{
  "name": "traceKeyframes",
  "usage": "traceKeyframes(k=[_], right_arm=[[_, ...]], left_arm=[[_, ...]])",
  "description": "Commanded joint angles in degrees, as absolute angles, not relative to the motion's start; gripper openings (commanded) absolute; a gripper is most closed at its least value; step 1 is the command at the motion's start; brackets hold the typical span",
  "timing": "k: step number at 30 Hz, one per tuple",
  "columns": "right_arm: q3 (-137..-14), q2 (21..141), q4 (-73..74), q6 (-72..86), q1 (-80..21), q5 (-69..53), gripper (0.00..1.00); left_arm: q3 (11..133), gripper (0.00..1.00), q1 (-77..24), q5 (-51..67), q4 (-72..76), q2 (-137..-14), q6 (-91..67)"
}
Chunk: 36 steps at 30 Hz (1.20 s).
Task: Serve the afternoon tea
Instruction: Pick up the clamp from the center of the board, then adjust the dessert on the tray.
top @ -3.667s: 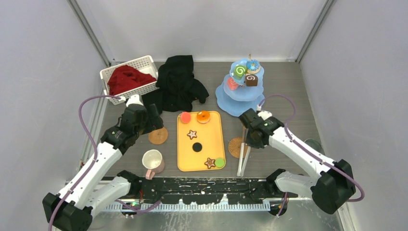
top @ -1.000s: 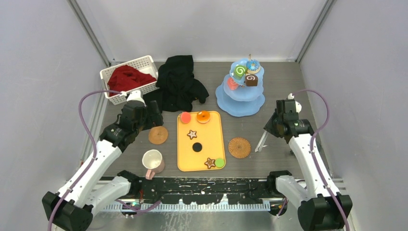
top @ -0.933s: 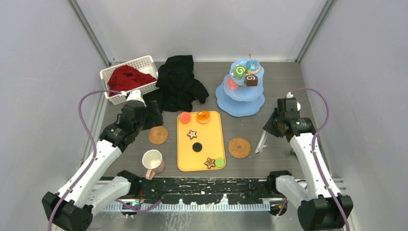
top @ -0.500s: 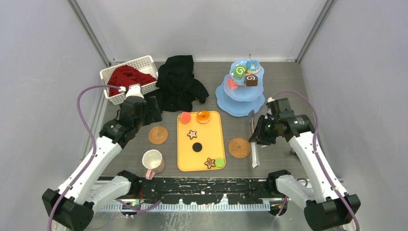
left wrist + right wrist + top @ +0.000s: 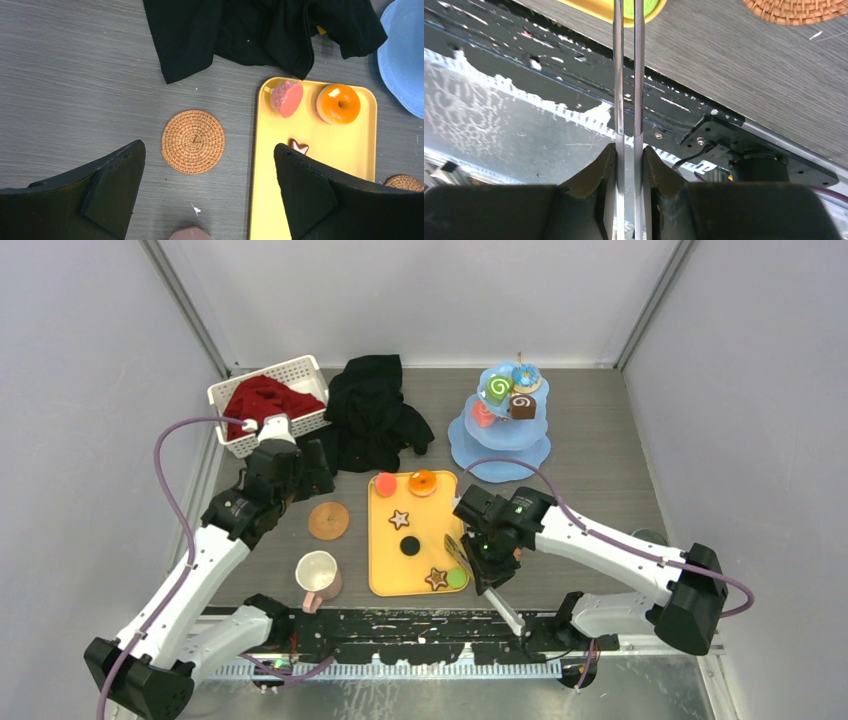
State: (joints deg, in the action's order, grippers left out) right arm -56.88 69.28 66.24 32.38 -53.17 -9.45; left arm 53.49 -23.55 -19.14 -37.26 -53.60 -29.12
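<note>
Three pale walls close in the grey wood-grain counter (image 5: 600, 490), which looks flat and matte, so pieces should sit steady on it. At the upper right stands the pale-blue three-tier stand (image 5: 500, 455), already carrying a green swirl roll (image 5: 499, 389) among other pieces. In the centre lies the orange-yellow tray (image 5: 385, 560) with the rest. The left end effector (image 5: 210, 150) hangs with its fingers wide apart above a woven coaster (image 5: 193, 141), holding nothing. The right end effector (image 5: 629, 150) is clamped on metal tongs (image 5: 639, 75), whose two blades run close together to the green sweet (image 5: 457, 578) at the tray's lower right corner. The tips pass out of the wrist view, so whether they grip it cannot be told. The step in hand seems to be picking up that sweet. It would go best with the blades straddling the disc at its middle, a gentle squeeze and a straight lift clear of the tray rim. A slow swing toward a bare spot on the stand should follow, since long tongs magnify any wrist wobble.
</note>
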Motion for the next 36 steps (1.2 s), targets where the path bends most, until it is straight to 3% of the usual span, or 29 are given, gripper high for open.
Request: traceKeyframes(k=[1, 18, 36], right_arm=[[-60.04, 68.73, 69.92, 30.65, -55.69, -8.67, 0.02], [-63.44, 66.45, 79.56, 31.73, -60.26, -11.34, 0.01], [-57.83, 68.91, 74.91, 32.2, -62.84, -11.76, 0.01]], left_arm=[[54.53, 0.99, -23.29, -19.97, -37.35, -51.09, -29.34], [53.44, 0.99, -23.29, -18.26, -35.72, -52.54, -31.41], [52.53, 0.99, -23.29, -18.04, -35.42, -51.64, -32.18]])
